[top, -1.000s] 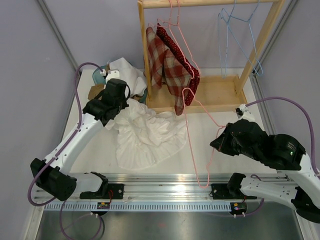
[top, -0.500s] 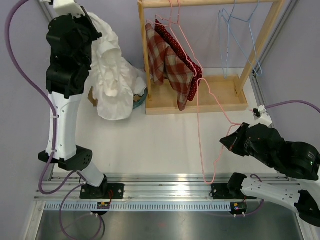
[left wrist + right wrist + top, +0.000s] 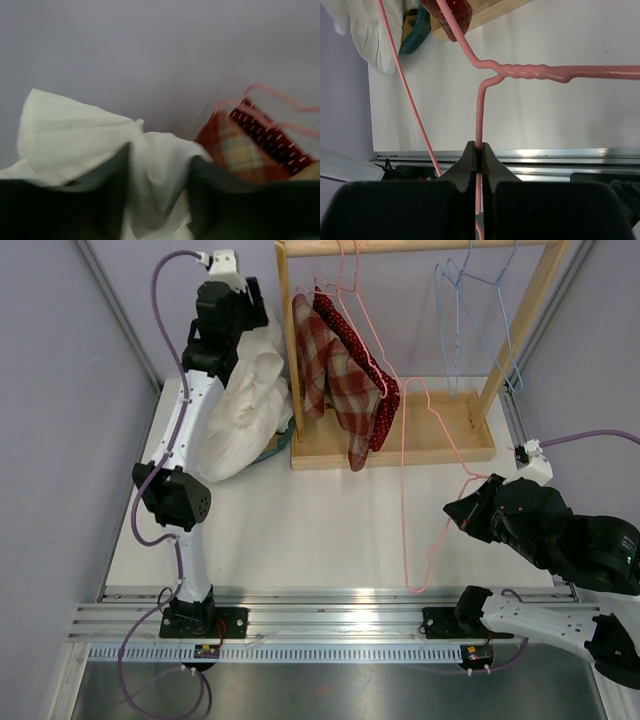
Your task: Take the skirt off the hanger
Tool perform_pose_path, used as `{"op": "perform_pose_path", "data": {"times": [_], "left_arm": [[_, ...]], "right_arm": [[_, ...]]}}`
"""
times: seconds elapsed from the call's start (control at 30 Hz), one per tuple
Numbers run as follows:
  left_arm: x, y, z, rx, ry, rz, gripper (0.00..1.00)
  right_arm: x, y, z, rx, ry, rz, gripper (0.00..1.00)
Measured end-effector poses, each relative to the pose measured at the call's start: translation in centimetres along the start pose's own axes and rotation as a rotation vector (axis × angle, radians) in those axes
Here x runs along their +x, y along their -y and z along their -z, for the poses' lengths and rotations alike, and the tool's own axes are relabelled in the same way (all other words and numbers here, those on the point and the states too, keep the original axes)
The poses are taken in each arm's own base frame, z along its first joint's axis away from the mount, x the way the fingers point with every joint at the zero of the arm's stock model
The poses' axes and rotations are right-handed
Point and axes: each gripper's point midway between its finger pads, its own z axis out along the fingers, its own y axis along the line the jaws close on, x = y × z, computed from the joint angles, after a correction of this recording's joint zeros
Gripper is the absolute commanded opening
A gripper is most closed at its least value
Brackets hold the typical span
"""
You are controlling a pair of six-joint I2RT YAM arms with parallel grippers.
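White pleated cloth skirt is draped downward from the parted left gripper against the light wooden rack. The thin pink wire hanger, upright, is clamped by the right gripper over the white table.

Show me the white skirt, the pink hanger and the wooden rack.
white skirt (image 3: 245, 410), top view, middle of the bunched cloth.
pink hanger (image 3: 530, 71), right wrist view, twisted neck.
wooden rack (image 3: 285, 330), top view, left upright.
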Motion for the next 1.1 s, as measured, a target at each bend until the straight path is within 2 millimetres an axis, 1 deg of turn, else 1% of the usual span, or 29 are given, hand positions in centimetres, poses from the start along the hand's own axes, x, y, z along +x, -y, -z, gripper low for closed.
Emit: {"op": "perform_pose_path", "data": {"times": [0.03,0.07,0.13,0.17,0.2,0.23,0.27,0.3,0.33,0.37,0.4,0.43,0.5,0.57,0.6,0.67,0.7,0.73,0.77,0.8,0.87,0.93,1.0,1.07,1.1], "left_arm": [[3.1,-0.5,-0.6,-0.018,-0.071,0.007,0.99],[5.9,-1.2,-0.7,-0.045,-0.139,0.024,0.99],[10.3,-2.3,0.0,-0.095,-0.249,0.038,0.99],[12.0,-2.9,1.0,-0.122,-0.297,0.043,0.99],[13.2,-3.5,2.2,-0.146,-0.332,0.047,0.99],[14.1,-4.1,4.0,-0.168,-0.370,0.050,0.99],[14.1,-4.3,6.0,-0.184,-0.387,0.053,0.99],[13.2,-4.5,8.1,-0.196,-0.387,0.055,0.99],[11.8,-4.4,10.1,-0.199,-0.370,0.057,0.99],[9.5,-3.9,12.1,-0.191,-0.329,0.062,0.99],[6.7,-2.8,14.1,-0.164,-0.271,0.070,0.99],[3.5,-1.1,16.3,-0.117,-0.201,0.079,0.99],[-2.8,3.4,21.7,0.031,-0.052,0.114,0.99],[-7.1,7.8,27.3,0.221,0.046,0.160,0.96],[-8.6,9.2,29.7,0.303,0.080,0.185,0.95],[-9.9,10.8,32.4,0.399,0.113,0.222,0.89],[-9.9,11.8,33.1,0.442,0.110,0.236,0.84],[-9.1,13.0,33.3,0.478,0.090,0.240,0.51],[-7.5,14.6,33.2,0.517,0.044,0.241,0.36],[-5.4,16.2,33.0,0.550,-0.008,0.225,0.25],[-1.6,19.2,32.3,0.595,-0.109,0.197,0.12],[3.1,22.2,31.4,0.630,-0.221,0.149,0.10],[7.5,24.4,31.2,0.653,-0.325,0.098,0.08],[10.3,25.7,31.6,0.673,-0.393,0.062,0.06],[10.8,26.2,31.9,0.682,-0.407,0.056,0.06]], "right_arm": [[0.0,-0.1,-0.1,0.005,0.001,0.005,0.00],[-0.1,-0.2,-0.3,0.012,0.002,0.010,0.00],[-0.4,-0.6,-0.6,0.025,0.007,0.028,0.00],[-0.5,-1.0,-0.7,0.028,0.008,0.038,0.00],[-0.8,-1.3,-0.8,0.031,0.012,0.048,0.00],[-1.0,-1.7,-0.9,0.033,0.016,0.058,0.00],[-1.4,-2.1,-1.0,0.036,0.025,0.068,0.00],[-1.8,-2.5,-1.0,0.036,0.035,0.076,0.00],[-2.1,-2.9,-1.0,0.036,0.042,0.085,0.00],[-2.6,-3.3,-1.0,0.034,0.053,0.091,0.00],[-2.9,-3.6,-1.1,0.034,0.061,0.098,0.00],[-3.1,-3.9,-1.1,0.033,0.064,0.106,0.00],[-3.3,-4.2,-1.2,0.036,0.069,0.124,0.00],[-3.3,-4.4,-1.5,0.044,0.065,0.148,0.00],[-3.2,-4.5,-1.7,0.049,0.062,0.161,0.00],[-3.2,-4.8,-2.0,0.056,0.058,0.181,0.00],[-3.3,-5.0,-2.1,0.058,0.055,0.191,0.00],[-3.3,-5.3,-2.2,0.057,0.055,0.198,0.00],[-3.4,-5.6,-2.4,0.055,0.054,0.205,0.00],[-3.5,-5.9,-2.5,0.054,0.052,0.213,0.00],[-3.7,-6.4,-2.4,0.045,0.053,0.219,0.00],[-4.3,-7.1,-2.0,0.025,0.064,0.218,0.00],[-5.0,-7.7,-1.5,0.002,0.078,0.211,0.00],[-5.6,-8.1,-0.8,-0.020,0.093,0.200,0.00],[-5.9,-8.3,-0.5,-0.029,0.099,0.195,0.00]]}}
